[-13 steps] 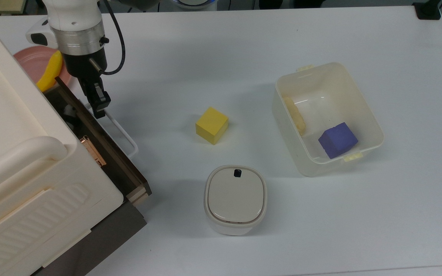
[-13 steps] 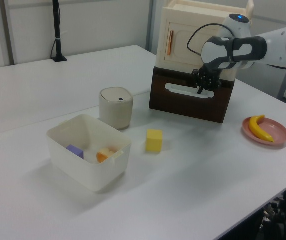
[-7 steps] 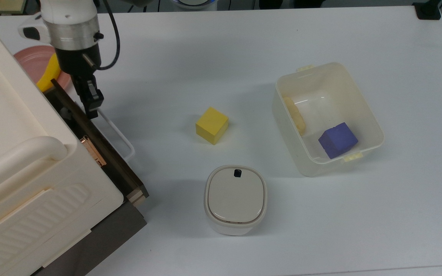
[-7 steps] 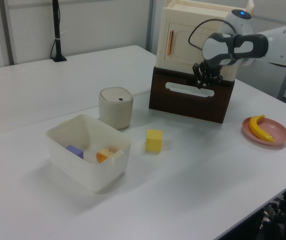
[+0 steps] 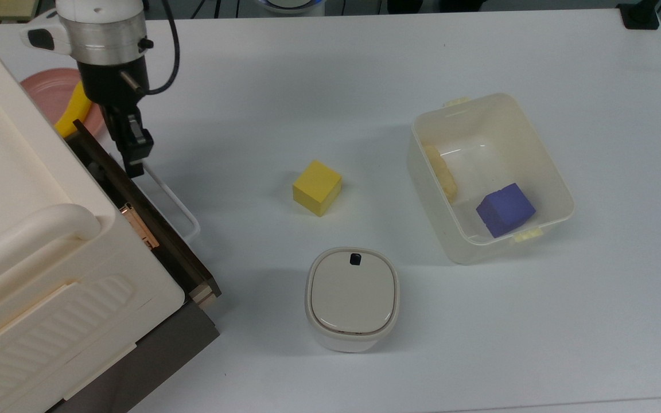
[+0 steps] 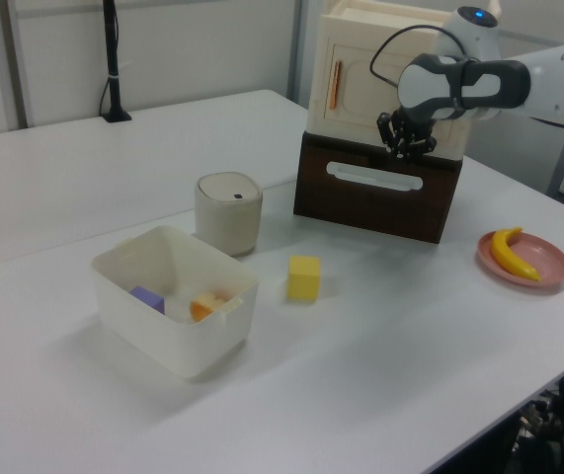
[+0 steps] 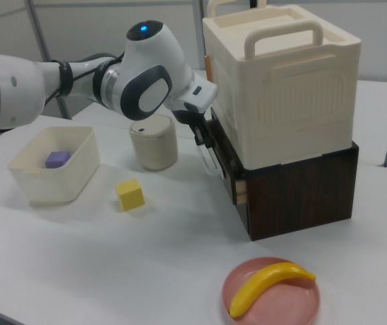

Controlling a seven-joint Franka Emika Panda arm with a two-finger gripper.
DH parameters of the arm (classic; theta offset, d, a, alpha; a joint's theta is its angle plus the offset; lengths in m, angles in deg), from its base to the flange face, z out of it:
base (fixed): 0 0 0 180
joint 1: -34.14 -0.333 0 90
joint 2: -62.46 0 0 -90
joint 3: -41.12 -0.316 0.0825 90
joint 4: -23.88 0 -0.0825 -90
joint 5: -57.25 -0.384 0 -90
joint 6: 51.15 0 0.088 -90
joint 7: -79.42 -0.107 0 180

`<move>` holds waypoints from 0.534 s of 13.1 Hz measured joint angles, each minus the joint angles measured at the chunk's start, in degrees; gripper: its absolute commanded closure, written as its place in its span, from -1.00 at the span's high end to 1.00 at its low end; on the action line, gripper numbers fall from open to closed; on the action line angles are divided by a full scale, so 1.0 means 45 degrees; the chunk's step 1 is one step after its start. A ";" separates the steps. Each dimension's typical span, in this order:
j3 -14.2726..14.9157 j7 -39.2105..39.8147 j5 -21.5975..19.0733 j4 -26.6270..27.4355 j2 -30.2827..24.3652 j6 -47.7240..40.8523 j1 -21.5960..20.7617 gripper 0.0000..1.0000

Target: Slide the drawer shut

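Observation:
The drawer shows its dark brown front panel (image 5: 152, 223) under the cream cabinet (image 5: 26, 229), at the top view's left. It stands out only a narrow sliver from the dark base. Its white loop handle (image 5: 177, 207) sticks out toward the table's middle. My gripper (image 5: 135, 162) points down with its fingers together, at the panel's far end just above the handle. In the left view the gripper (image 6: 404, 150) sits at the top edge of the drawer front (image 6: 375, 202). In the right view the gripper (image 7: 203, 140) is against the drawer front (image 7: 226, 172).
A yellow cube (image 5: 317, 187) and a beige lidded canister (image 5: 353, 298) stand in front of the drawer. A translucent tub (image 5: 422, 172) holding a purple block (image 5: 505, 209) is at the top view's right. A pink plate (image 5: 46, 92) with a banana (image 5: 72, 112) lies behind the gripper.
The gripper has moved toward the top view's left and upward along the front panel. The drawer has slid further in, and the gap behind its panel has narrowed.

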 measured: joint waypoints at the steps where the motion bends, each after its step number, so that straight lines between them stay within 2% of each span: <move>1: -0.0048 0.0005 0.0000 0.0057 0.0024 0.0000 -0.0147 -1.00; 7: -0.0605 0.0035 0.0062 0.0283 0.0144 -0.0005 -0.0515 -1.00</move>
